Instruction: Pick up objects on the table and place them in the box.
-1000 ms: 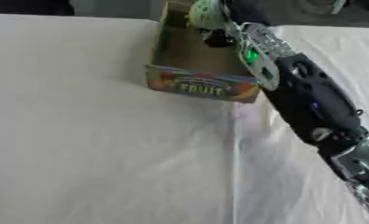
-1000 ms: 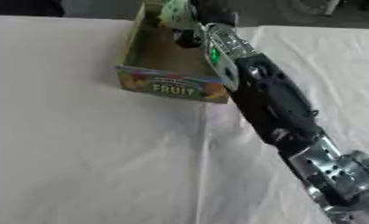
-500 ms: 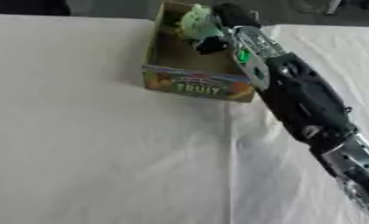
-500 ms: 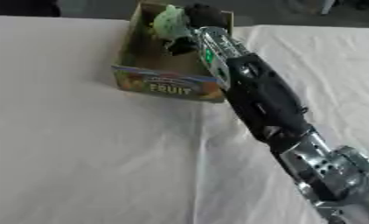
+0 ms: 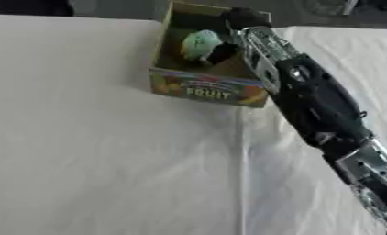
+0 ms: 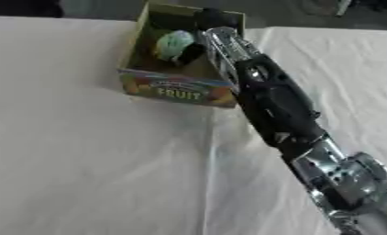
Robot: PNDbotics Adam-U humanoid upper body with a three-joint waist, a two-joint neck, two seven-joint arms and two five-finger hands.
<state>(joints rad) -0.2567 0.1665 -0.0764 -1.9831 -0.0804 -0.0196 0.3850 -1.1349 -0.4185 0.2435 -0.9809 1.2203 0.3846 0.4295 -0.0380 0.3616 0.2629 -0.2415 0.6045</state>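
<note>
A cardboard box (image 5: 209, 91) with a "FRUIT" label on its front wall stands at the back of the white table. My right arm reaches up from the lower right, and my right hand (image 5: 243, 19) is over the box's far right corner. Its dark fingers (image 5: 222, 52) are spread open, with only the lower one by a pale green rounded object (image 5: 199, 43) that sits low inside the box. How the object rests on the box floor is hidden by the front wall. My left hand shows in neither view.
A white cloth (image 5: 92, 151) covers the table, with a seam or fold (image 5: 241, 174) running from the box toward the near edge. Dark floor lies beyond the table's far edge, behind the box.
My right hand has brought the green object down and slightly left, from above the box's far rim to low inside the box. The box has stayed put.
</note>
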